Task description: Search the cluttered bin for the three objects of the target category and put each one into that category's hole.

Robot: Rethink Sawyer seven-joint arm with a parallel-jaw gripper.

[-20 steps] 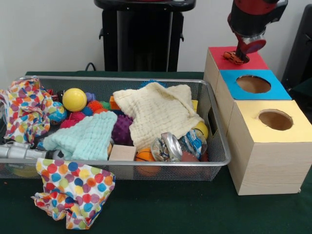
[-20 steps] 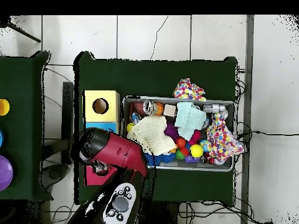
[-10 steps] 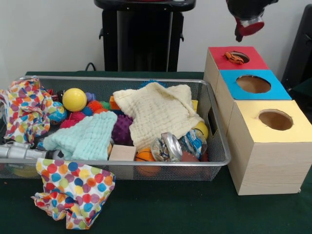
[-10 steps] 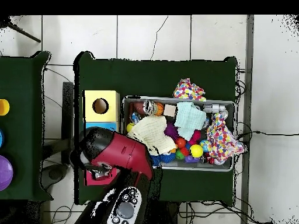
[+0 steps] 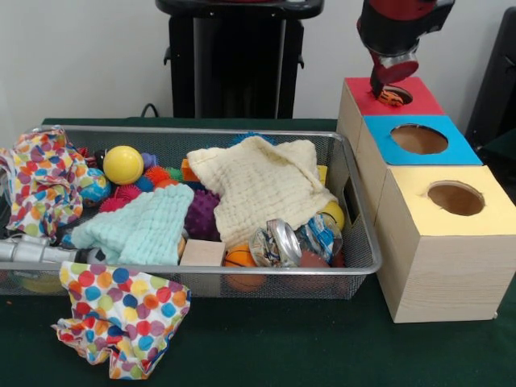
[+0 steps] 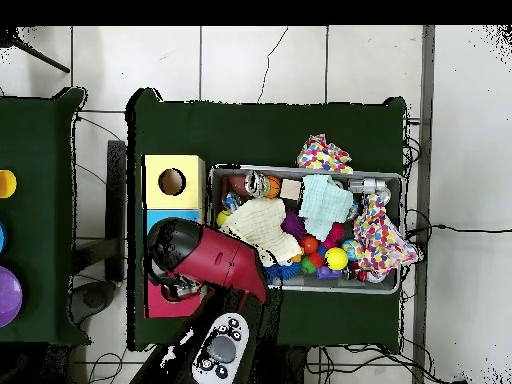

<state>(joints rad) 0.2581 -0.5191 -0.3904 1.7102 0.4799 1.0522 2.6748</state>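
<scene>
Hanging just above the red box, the end effector is seen over the hole where a small orange thing sits at the rim; whether its tips are apart or together cannot be told. The orange thing looks not fully dropped in, so a soft push toward the middle of the hole would probably be needed, and the arm should be brought straight down so the box is not bumped. The blue box and the yellow box are shown with dark holes. The wire bin is packed with a cream cloth, a mint cloth, a yellow ball, spiky balls and a wood block.
</scene>
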